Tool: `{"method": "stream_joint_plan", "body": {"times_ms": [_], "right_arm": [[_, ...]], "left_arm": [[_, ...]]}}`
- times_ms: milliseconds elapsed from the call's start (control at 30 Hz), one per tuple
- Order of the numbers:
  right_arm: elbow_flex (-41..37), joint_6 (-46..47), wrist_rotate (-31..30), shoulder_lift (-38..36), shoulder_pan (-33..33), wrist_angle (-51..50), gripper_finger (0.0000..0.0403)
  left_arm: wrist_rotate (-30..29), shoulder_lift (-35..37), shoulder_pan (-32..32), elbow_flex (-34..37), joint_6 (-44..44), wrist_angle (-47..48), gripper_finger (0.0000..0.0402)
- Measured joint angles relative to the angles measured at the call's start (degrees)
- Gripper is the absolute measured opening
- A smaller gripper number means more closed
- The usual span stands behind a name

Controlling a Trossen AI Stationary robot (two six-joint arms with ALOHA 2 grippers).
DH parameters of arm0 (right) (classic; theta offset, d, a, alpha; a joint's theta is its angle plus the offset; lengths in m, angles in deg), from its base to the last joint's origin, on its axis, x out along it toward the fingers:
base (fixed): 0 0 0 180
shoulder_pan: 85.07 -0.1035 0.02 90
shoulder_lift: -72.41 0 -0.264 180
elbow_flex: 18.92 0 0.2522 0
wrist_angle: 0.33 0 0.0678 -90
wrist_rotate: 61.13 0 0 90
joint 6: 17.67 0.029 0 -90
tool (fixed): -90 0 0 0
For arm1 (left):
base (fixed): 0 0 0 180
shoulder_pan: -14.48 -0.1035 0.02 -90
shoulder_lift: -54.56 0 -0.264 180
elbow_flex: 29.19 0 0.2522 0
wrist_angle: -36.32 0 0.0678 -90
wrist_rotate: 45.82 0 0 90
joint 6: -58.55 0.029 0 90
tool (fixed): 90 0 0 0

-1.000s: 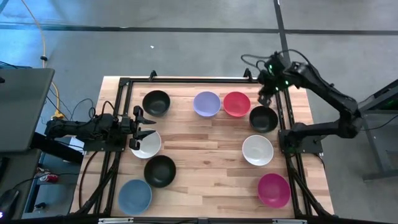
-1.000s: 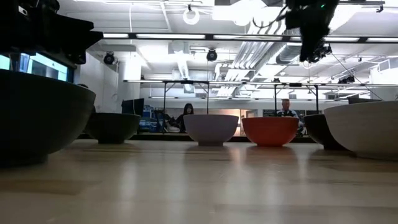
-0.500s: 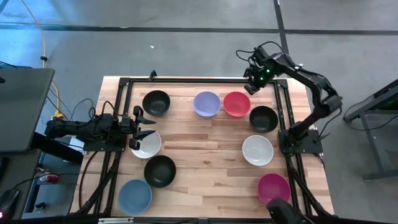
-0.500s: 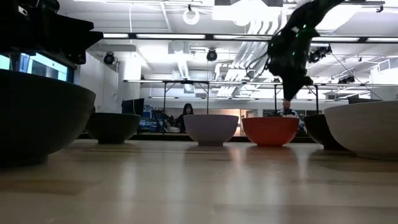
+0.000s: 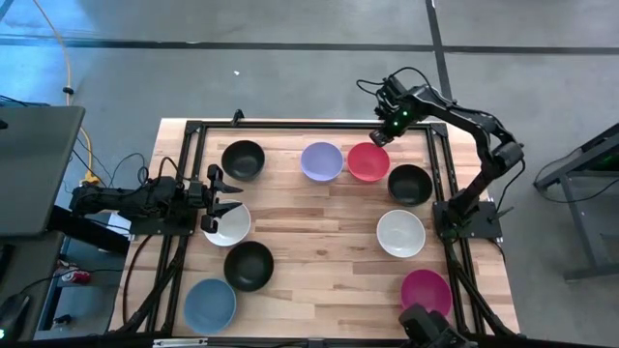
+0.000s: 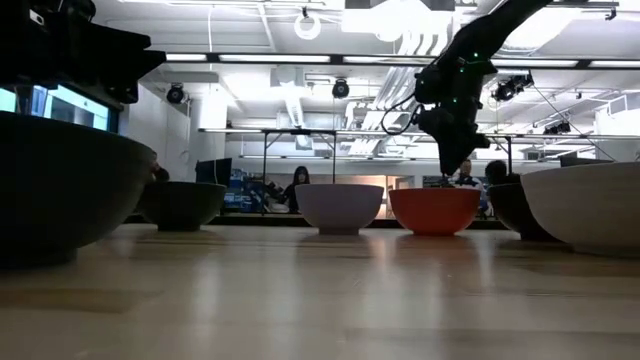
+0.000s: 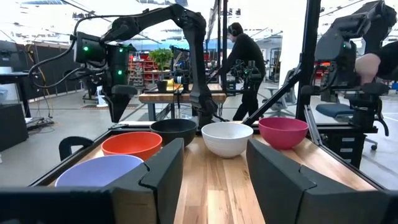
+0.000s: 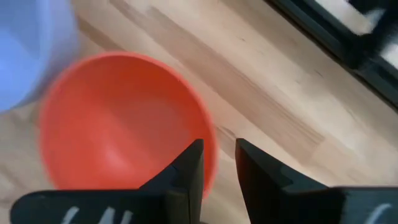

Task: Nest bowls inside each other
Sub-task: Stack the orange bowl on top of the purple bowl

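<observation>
Nine bowls stand on their bases on the wooden table. Along the far side are a black bowl [image 5: 243, 159], the lavender bowl [image 5: 321, 161] and the red bowl [image 5: 368, 161]. To the right are a black bowl [image 5: 409, 185], a white bowl [image 5: 400, 233] and the magenta bowl [image 5: 426, 295]. To the left are a white bowl [image 5: 229, 226], a black bowl [image 5: 249, 266] and the light blue bowl [image 5: 210, 304]. My right gripper [image 5: 384, 138] [image 8: 219, 163] is open, pointing down just over the red bowl's far right rim [image 8: 208, 140], one finger inward and one outward. My left gripper [image 5: 217, 199] [image 7: 214, 180] waits open at the left white bowl's far left rim.
A black metal frame [image 5: 190, 184] borders the table on the left, far and right sides. The lavender bowl stands close to the left of the red one, the black bowl close to its right. A person [image 7: 245, 59] stands in the room beyond. A dark shape [image 5: 430, 329] shows at the near edge.
My right gripper has swung from above the table's far right corner toward the left and come down over the red bowl's far right rim. No bowl has moved.
</observation>
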Motion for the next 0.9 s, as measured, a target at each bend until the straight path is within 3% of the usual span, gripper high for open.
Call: {"method": "stream_joint_plan", "body": {"times_ms": [167, 600, 900], "right_arm": [[0.00, 1.34, -3.19, 0.00, 0.13, -2.61, 0.0085], [0.00, 1.44, -3.34, 0.04, -3.79, -3.32, 0.0085], [-0.02, 1.24, -4.37, 4.74, -4.02, -5.52, 0.0085]], "left_arm": [[0.02, 0.00, 0.00, 0.00, 0.02, 0.00, 0.0163], [0.04, 0.00, 0.00, 0.00, -0.06, 0.04, 0.0163], [0.07, 0.00, 0.00, 0.00, -2.56, 0.42, 0.0163]]}}
